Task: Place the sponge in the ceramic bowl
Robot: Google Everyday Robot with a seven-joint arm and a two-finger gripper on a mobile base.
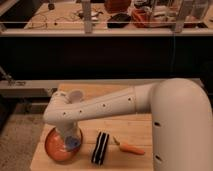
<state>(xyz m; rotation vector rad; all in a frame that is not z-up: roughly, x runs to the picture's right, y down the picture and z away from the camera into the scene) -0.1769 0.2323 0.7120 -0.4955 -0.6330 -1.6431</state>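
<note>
My arm (pixel 125 105): big, smooth white shell, rounded, small dark holes, reaching left across the pale wooden plank worktop (pixel 125 127). Ceramic bowl (pixel 52 148): round, shallow, glossy orange-red, at the front-left of the worktop. Black block (pixel 101 148): long, white stripes, just right of the bowl. Carrot (pixel 131 148): orange, tapered, lying right of the block. My gripper (pixel 69 137) hangs down over the bowl; gripping or released, cannot tell. Sponge (pixel 74 142): small soft blue lump, at the gripper tip over the bowl's right side.

pincer (pixel 70 136) over ceramic bowl (pixel 54 149), sponge (pixel 74 142) at it
</note>
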